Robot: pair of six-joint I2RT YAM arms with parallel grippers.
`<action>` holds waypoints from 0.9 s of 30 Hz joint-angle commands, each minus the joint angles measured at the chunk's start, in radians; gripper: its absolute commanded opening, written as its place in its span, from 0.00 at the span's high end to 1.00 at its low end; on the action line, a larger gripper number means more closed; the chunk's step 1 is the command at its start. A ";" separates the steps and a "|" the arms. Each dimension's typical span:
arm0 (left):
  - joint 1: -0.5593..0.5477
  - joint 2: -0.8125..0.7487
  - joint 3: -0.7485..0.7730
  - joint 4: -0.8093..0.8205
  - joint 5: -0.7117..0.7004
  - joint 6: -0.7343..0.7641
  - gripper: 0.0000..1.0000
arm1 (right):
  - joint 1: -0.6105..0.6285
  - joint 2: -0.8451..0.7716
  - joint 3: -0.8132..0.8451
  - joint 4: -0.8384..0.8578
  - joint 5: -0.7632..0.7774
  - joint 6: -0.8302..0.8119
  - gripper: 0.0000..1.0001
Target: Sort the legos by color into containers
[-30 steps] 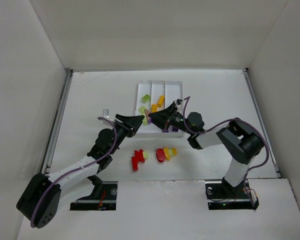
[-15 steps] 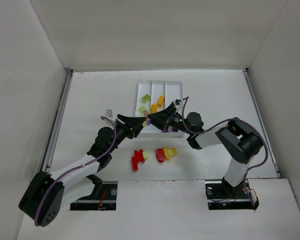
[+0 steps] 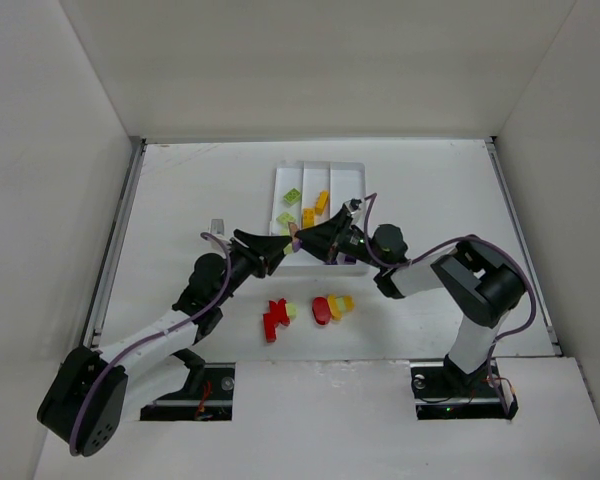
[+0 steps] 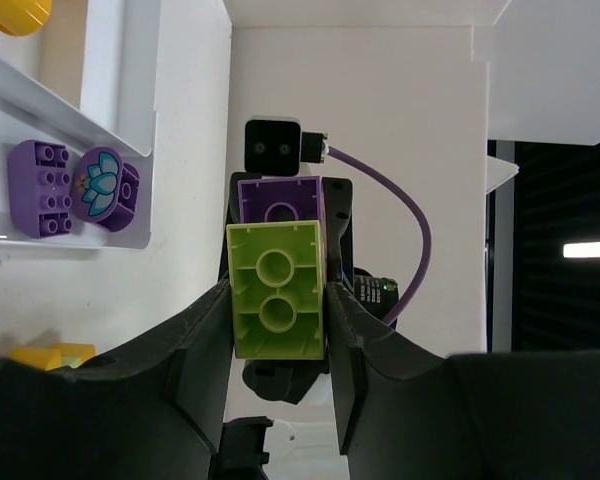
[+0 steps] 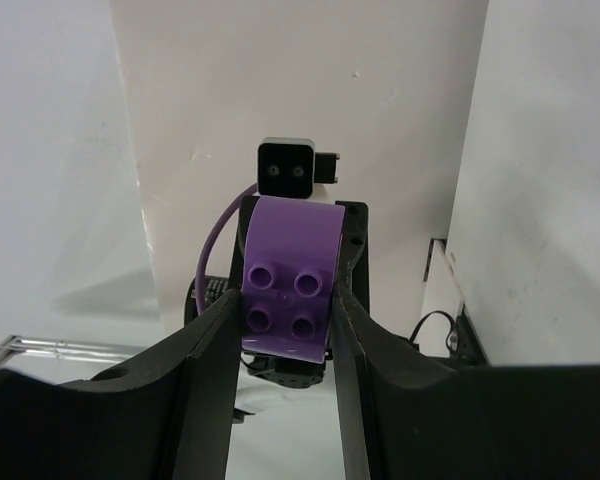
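The white bench (image 3: 180,200) is seen from above, walled in white at 9, 12 and 3 o'clock. The left arm (image 3: 160,335) is stretched from its base at 7 o'clock toward 1 o'clock, and the right arm (image 3: 480,290) is bent from its base at 5 o'clock toward 10 o'clock. The two sets of jaws are brought tip to tip over the 7 o'clock part of the white tray (image 3: 320,163), which lies at 12 o'clock of the bench centre.

The left jaws are clamped on a light green brick (image 4: 277,303), gripped by its two long sides with its hollow underside shown to the left wrist camera. A purple brick (image 4: 280,200) is pressed against the far end of the green one, and it is held between the right jaws, four studs turned to the right wrist camera. Both bricks are held off the bench.

In the tray, two green bricks (image 3: 293,195) are laid in the 9 o'clock long section and two yellow-orange bricks (image 3: 322,200) in the middle one. A purple studded piece (image 4: 40,187) and a purple piece with a flower print (image 4: 102,185) are lodged touching each other in the crosswise section.

At 6 o'clock of the tray, well apart from it, loose legos are left on the bench: a red cluster (image 3: 273,318) with a small green piece touching it, and a red rounded piece (image 3: 322,311) just beside a yellow one (image 3: 340,302)
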 commanded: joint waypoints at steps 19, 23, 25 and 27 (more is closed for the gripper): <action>0.038 -0.041 0.116 -0.171 0.005 0.278 0.75 | -0.126 -0.233 -0.065 -0.339 0.004 -0.364 0.71; 0.028 0.033 0.182 -0.219 -0.050 0.365 0.75 | -0.088 -0.321 0.000 -0.725 0.170 -0.602 0.71; 0.021 0.077 0.217 -0.225 -0.082 0.408 0.75 | -0.039 -0.355 0.049 -0.907 0.297 -0.722 0.71; 0.018 0.126 0.251 -0.231 -0.108 0.445 0.75 | 0.009 -0.364 0.105 -1.053 0.414 -0.823 0.71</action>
